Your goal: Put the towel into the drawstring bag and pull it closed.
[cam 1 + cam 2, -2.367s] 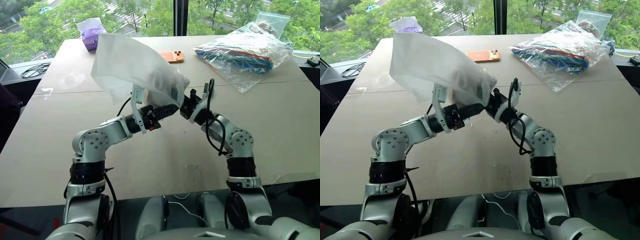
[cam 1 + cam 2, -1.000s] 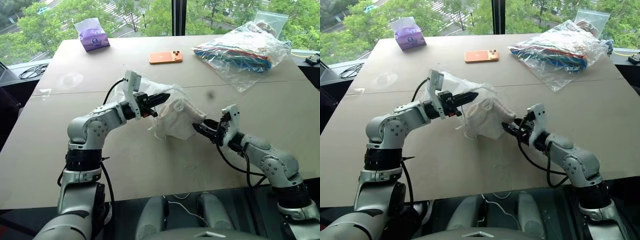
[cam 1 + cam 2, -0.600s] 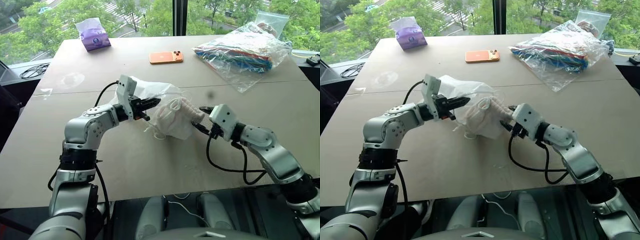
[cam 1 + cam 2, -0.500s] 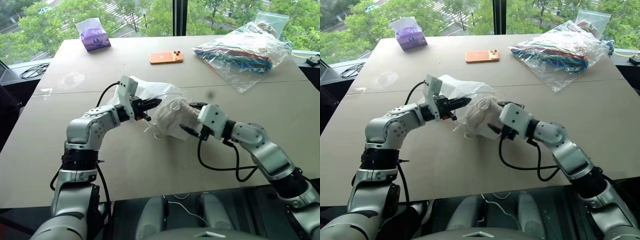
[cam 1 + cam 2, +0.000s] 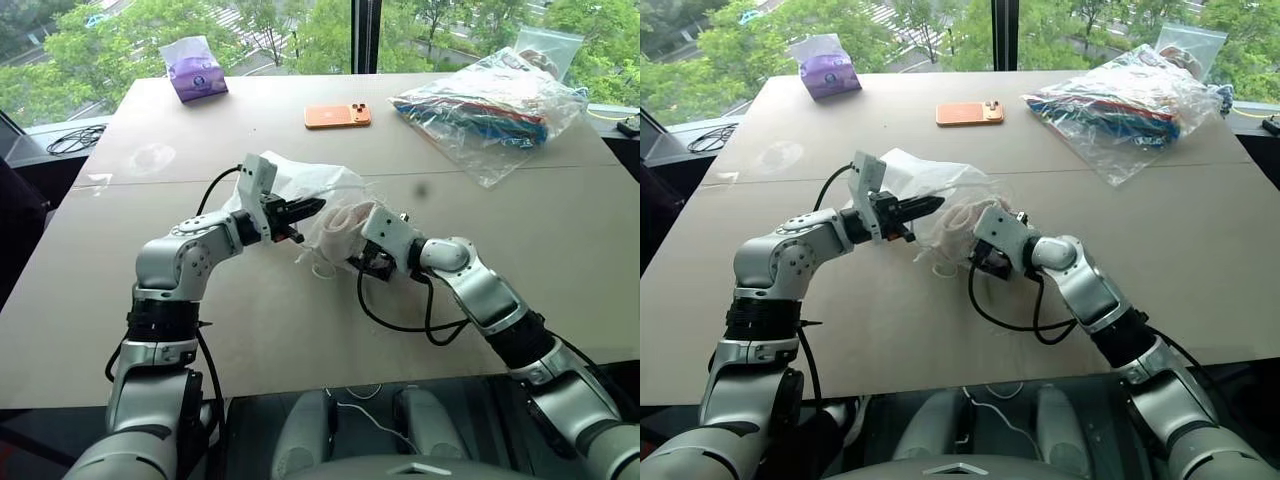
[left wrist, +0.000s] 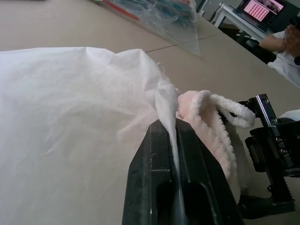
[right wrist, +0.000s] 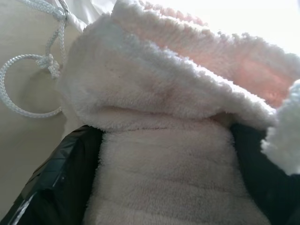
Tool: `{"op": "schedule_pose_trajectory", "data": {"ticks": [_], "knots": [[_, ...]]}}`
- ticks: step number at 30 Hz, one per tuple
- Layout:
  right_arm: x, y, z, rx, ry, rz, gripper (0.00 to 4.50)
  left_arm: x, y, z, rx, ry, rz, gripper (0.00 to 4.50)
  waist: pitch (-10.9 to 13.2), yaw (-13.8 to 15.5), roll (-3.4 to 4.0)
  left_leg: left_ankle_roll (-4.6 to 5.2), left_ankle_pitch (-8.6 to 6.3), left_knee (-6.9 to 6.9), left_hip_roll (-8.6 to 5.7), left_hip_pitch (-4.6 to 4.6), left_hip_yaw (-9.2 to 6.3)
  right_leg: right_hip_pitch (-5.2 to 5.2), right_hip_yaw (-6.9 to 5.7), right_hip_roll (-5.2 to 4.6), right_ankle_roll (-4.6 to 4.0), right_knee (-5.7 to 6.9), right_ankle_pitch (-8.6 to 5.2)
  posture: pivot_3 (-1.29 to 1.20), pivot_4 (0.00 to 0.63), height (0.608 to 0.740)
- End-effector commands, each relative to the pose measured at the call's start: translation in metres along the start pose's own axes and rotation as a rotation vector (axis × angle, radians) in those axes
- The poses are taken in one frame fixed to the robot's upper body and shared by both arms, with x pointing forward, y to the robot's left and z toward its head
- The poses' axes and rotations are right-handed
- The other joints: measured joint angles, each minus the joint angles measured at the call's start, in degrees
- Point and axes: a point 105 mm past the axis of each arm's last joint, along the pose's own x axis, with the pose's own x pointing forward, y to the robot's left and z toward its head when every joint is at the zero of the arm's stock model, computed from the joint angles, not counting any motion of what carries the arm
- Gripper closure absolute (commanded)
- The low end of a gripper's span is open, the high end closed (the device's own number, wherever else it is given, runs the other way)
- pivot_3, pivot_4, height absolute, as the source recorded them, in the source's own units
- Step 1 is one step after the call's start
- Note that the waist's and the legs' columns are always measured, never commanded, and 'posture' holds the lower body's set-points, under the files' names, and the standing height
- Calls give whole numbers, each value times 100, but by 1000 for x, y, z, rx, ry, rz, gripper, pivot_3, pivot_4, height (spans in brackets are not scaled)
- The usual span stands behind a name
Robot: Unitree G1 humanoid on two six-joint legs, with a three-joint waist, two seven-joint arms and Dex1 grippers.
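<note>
Clearly the towel (image 7: pixel 159 140) is soft and light; the right gripper (image 7: pixel 164 187), jaws wide, straddles it, while the left gripper (image 6: pixel 174 140) pinches the drawstring bag (image 6: pixel 70 103) rim.

A wide beige table (image 5: pixel 560 250) stands before large windows (image 5: pixel 300 30) with green trees outside in daylight; cables (image 5: pixel 65 140) lie on the sill.

Fluffy off-white towel (image 5: pixel 340 222) bunched at mouth of crumpled white drawstring bag (image 5: pixel 300 180)
</note>
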Motion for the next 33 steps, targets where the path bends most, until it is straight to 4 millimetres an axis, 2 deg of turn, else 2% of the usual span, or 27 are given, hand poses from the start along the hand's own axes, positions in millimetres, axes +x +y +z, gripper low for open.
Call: {"op": "schedule_pose_trajectory", "data": {"ticks": [1, 2, 7, 9, 11, 17, 22, 27, 33], "knots": [[5, 24, -24, 182, 106, 110, 541, -5, -8, 13, 24, -40, -36, 4500, -1, 0, -1, 1, 0, -1, 0, 10, 0, 9, 0, 0, 0, 0, 0, 0, 150, 740], [5, 24, -27, 193, 122, 108, 860, -5, -8, 13, 22, -41, -37, 4500, -1, -1, 0, 1, -1, -2, 0, 13, 1, 10, 1, 0, 0, 0, 0, 0, 150, 740], [5, 24, -39, 210, 184, 91, 3123, -5, -8, 12, 14, -38, -44, 4500, -5, -2, -2, 1, -1, -5, -1, 26, 6, 18, 5, 0, 0, 1, 0, 0, 150, 740], [6, 19, -31, 211, 146, 71, 3890, -6, -8, 12, 4, -38, -47, 4500, -5, -4, -2, 1, -1, -8, -1, 38, 8, 28, 7, 1, -1, 1, -1, 0, 150, 740], [7, 16, -19, 224, 82, 64, 4433, -6, -9, 12, 2, -36, -54, 4500, -5, -16, -2, 1, -1, -9, 0, 46, 8, 34, 8, 3, -1, 1, -1, 0, 150, 740], [-10, 9, 18, 341, -87, 108, 4442, -9, -18, 10, 41, 4, -116, 4500, -2, -31, -1, 0, 0, -9, 2, 44, 11, 32, 13, 5, -2, 2, 0, 0, 150, 740], [-22, 4, 50, 538, -250, 133, 4442, -13, -23, 15, 44, 4, -149, 4500, 0, -26, 2, -1, 0, -10, 4, 8, 6, -3, 10, 4, -2, 2, 0, 0, 150, 740], [-21, -2, 57, 627, -278, 109, 4442, -14, -25, 21, 39, -10, -183, 4500, 0, -5, 3, -8, 4, -7, 2, -29, 0, -37, 1, 2, -3, 1, 1, 0, 150, 740], [5, 13, 52, 412, -174, 74, 4442, -9, -43, 31, -8, -58, -272, 4500, 1, -17, 3, -9, 5, -7, -4, -32, 1, -40, 1, 2, -2, -1, 1, 0, 150, 740]]}}
